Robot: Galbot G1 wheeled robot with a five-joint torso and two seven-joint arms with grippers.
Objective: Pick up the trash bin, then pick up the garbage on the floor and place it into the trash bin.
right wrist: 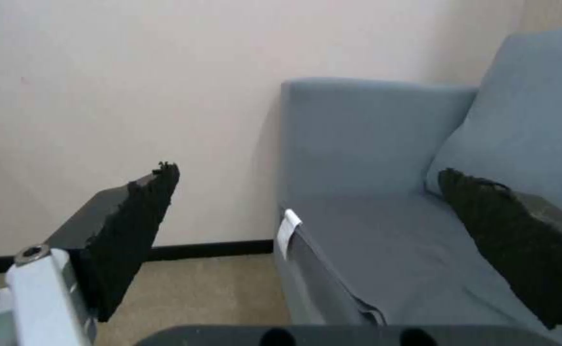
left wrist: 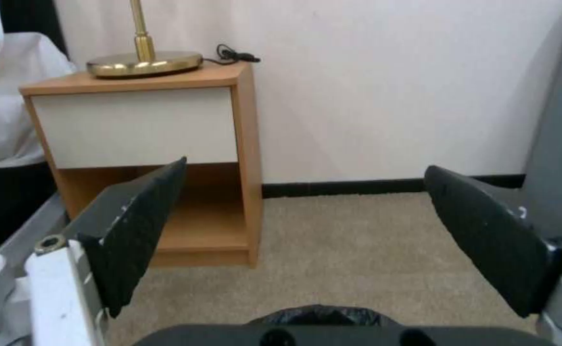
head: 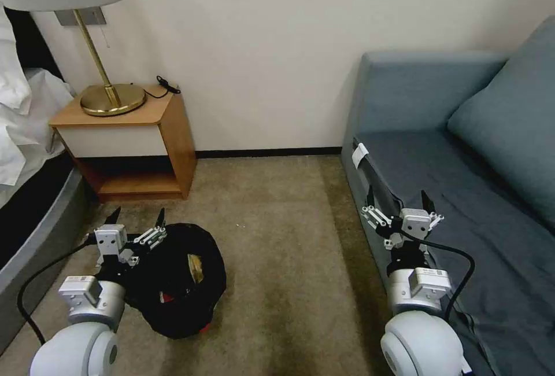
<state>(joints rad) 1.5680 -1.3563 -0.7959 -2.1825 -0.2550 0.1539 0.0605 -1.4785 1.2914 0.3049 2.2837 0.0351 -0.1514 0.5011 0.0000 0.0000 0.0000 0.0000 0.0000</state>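
Soft, even indoor light fills the room, with the pale wall point(head: 260, 46) bright and no harsh glare. Gentle shadows gather under the nightstand point(head: 130, 133) and along the sofa point(head: 462, 162) base, and the brass lamp base point(head: 113, 100) carries a dull sheen. The head view bows outward at its edges, while both wrist views look slightly soft, the near dark fingers point(left wrist: 140, 226) blurred

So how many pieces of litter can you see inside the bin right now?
2 in the round black bag-lined bin: a gold-green snack wrapper near the middle and a red packet lower down. The bag's dark folds may hide more.
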